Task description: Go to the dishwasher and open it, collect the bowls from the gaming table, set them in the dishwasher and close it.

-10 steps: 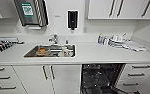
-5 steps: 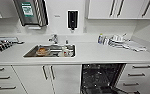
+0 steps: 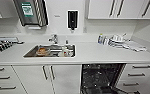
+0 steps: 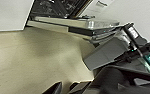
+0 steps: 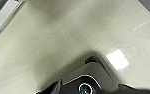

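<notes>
From the head camera I face a white kitchen counter [image 3: 96,53]. The dishwasher [image 3: 101,77] is at about 5 o'clock from the middle of the picture, under the counter, and it stands open: I see the dark inside with racks, and the lowered door is cut off by the lower edge. In the left wrist view the open door [image 4: 91,23] shows from the side, above the pale floor [image 4: 28,55].

For writing: the paper dispenser [image 3: 31,11] on the wall at 11 o'clock has a green label, but I cannot read any word on it. The black soap dispenser [image 3: 72,19] at 12 o'clock shows no text I can make out. A small label at the edge of the left wrist view is too blurred to read.

The sink [image 3: 51,50] holds some objects, one orange-brown, which I cannot identify. At 2 o'clock on the counter lie bottles and white dishes [image 3: 117,39], hard to separate. A tray [image 3: 2,45] at 9 o'clock is cut off.

For both grippers, I cannot tell if the fingers are released or clenched.
</notes>
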You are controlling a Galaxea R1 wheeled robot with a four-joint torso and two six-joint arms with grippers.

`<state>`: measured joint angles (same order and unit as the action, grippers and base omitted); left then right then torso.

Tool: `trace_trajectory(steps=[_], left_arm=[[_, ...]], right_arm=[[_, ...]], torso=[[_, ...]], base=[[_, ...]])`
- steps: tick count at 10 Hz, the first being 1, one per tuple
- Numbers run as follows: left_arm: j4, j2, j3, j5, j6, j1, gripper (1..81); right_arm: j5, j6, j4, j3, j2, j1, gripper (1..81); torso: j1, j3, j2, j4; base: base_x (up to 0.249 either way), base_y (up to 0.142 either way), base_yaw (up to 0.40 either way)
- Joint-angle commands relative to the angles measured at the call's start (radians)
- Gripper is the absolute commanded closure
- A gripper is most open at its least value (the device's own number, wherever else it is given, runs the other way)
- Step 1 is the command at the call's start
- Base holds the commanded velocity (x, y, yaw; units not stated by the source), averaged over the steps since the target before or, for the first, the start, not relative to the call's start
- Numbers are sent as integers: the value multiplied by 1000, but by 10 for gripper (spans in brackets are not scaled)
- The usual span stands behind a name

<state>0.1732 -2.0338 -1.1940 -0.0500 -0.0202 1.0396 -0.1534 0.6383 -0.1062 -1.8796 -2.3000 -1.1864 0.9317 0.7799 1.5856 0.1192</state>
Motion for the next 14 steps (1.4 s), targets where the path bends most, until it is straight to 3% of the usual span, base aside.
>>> trace_trajectory(steps=[1,3,4,7,9,10,14], left_arm=[[-8,-128,-300,24,0,102,10],[-14,-236,-494,70,-4,190,10],[-35,-290,-579,71,-4,222,10],[-95,-444,-851,73,-4,300,10],[-139,-529,-990,71,-4,331,10],[-141,-571,-1050,73,-4,342,10],[-138,-706,-1243,73,-3,363,10]], right_arm=[[-35,-296,-26,-45,-50,-16,10],[-22,-442,-27,-107,-118,-65,10],[21,-468,-27,-159,-150,-89,10],[149,-519,-52,-327,-250,-160,10],[293,-522,-112,-412,-305,-215,10],[334,-522,-125,-433,-327,-235,10],[342,-520,-135,-585,-439,-267,10]], torso=[[0,0,0,0],[0,0,0,0],[0,0,0,0],[0,0,0,0],[0,0,0,0],[0,0,0,0],[0,0,0,0]], base=[[0,0,0],[0,0,0],[0,0,0],[0,0,0],[0,0,0],[0,0,0],[0,0,0]])
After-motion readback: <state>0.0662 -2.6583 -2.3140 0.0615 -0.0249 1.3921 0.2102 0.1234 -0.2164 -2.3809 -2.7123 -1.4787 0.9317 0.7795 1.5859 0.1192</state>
